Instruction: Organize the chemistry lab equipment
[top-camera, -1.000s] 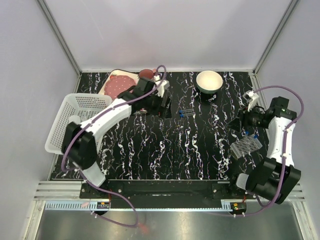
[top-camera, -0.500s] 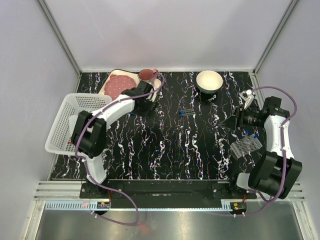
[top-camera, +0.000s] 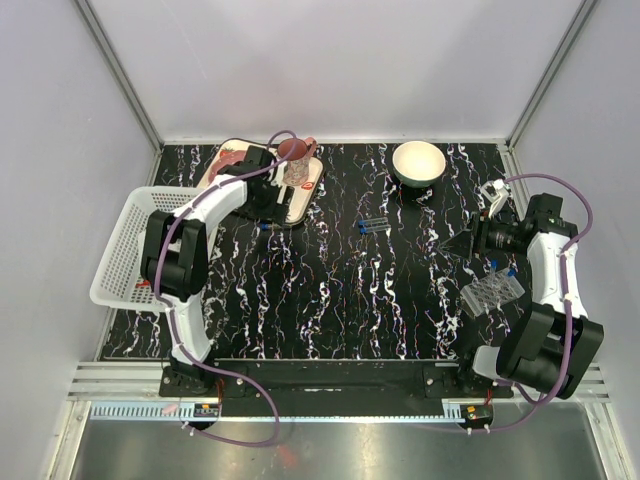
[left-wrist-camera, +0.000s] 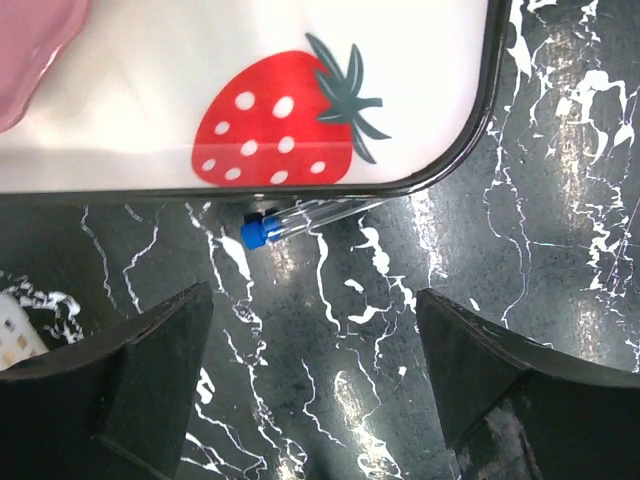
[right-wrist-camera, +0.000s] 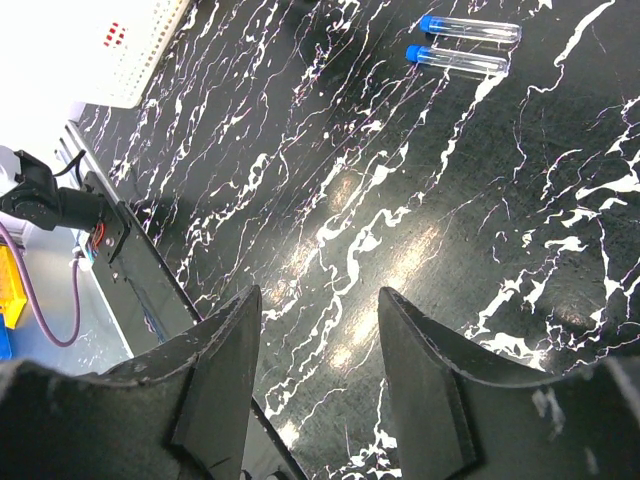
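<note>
A blue-capped test tube (left-wrist-camera: 300, 220) lies on the table against the front rim of the strawberry-print tray (left-wrist-camera: 450, 165); it also shows in the top view (top-camera: 268, 227). My left gripper (left-wrist-camera: 312, 295) is open and empty, hovering just short of that tube, at the tray's front edge in the top view (top-camera: 268, 210). Two more blue-capped tubes (top-camera: 373, 225) lie side by side mid-table, also in the right wrist view (right-wrist-camera: 462, 45). My right gripper (right-wrist-camera: 320, 292) is open and empty above bare table, right of them (top-camera: 450, 243). The clear tube rack (top-camera: 492, 293) sits under my right arm.
A white basket (top-camera: 150, 245) stands at the left edge, also in the right wrist view (right-wrist-camera: 140, 50). A white bowl (top-camera: 418, 162) is at the back. The tray (top-camera: 305, 195) carries a pink plate (top-camera: 232, 165) and cup (top-camera: 292, 150). Small blue caps (top-camera: 492, 265) show by the rack.
My left arm has swung back and left from beside the middle tubes to the tray's front edge. My right gripper has shifted slightly left and stayed open.
</note>
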